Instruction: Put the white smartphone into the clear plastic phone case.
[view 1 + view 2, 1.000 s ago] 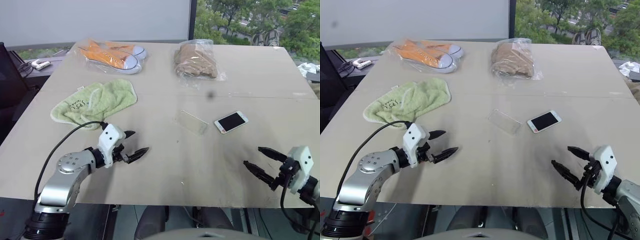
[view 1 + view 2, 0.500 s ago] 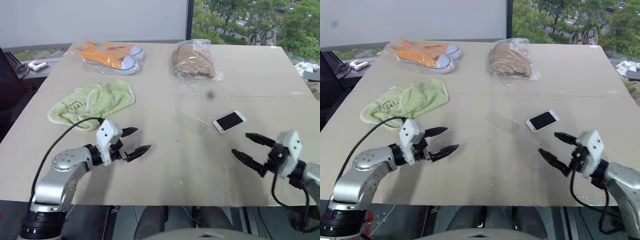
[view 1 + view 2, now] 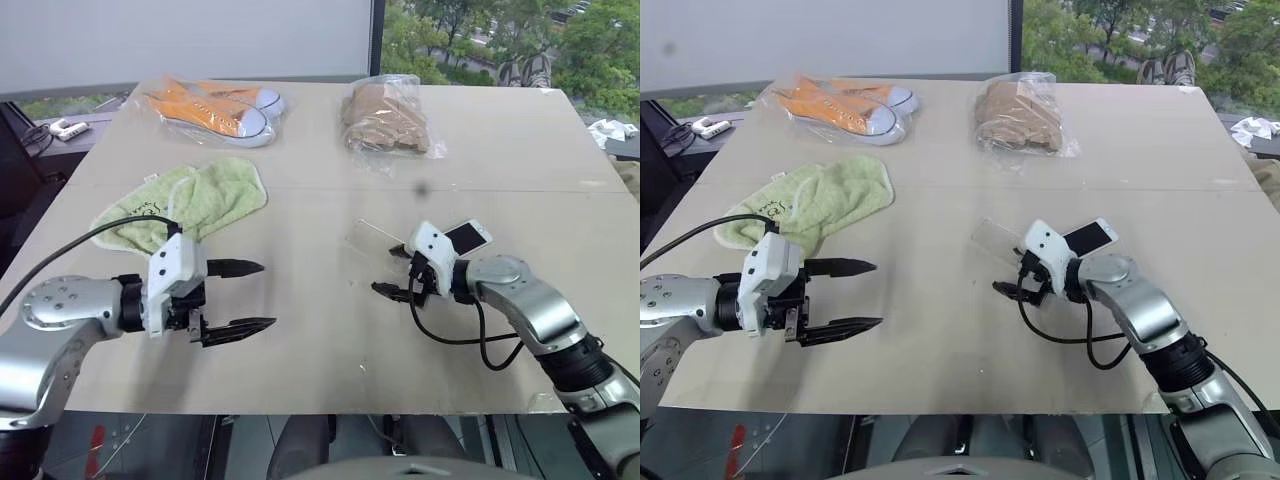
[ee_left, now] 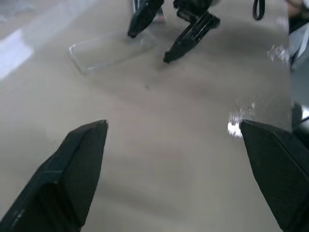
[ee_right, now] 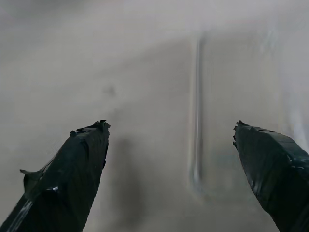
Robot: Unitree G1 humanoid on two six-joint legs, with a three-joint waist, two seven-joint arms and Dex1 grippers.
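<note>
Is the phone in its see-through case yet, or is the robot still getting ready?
Not yet. Nothing is done: the white smartphone lies bare on the table, beside the clear plastic phone case, which is empty. In hand: the right gripper is open and holds nothing, close by the case. The left gripper is open too, off to the side. Left to do: pick up the phone and fit it into the case.

1. From my seat, the white smartphone (image 3: 466, 237) is half hidden behind the right gripper (image 3: 392, 271).
2. The clear plastic phone case (image 4: 108, 50) — blurred, its far end hidden.
</note>
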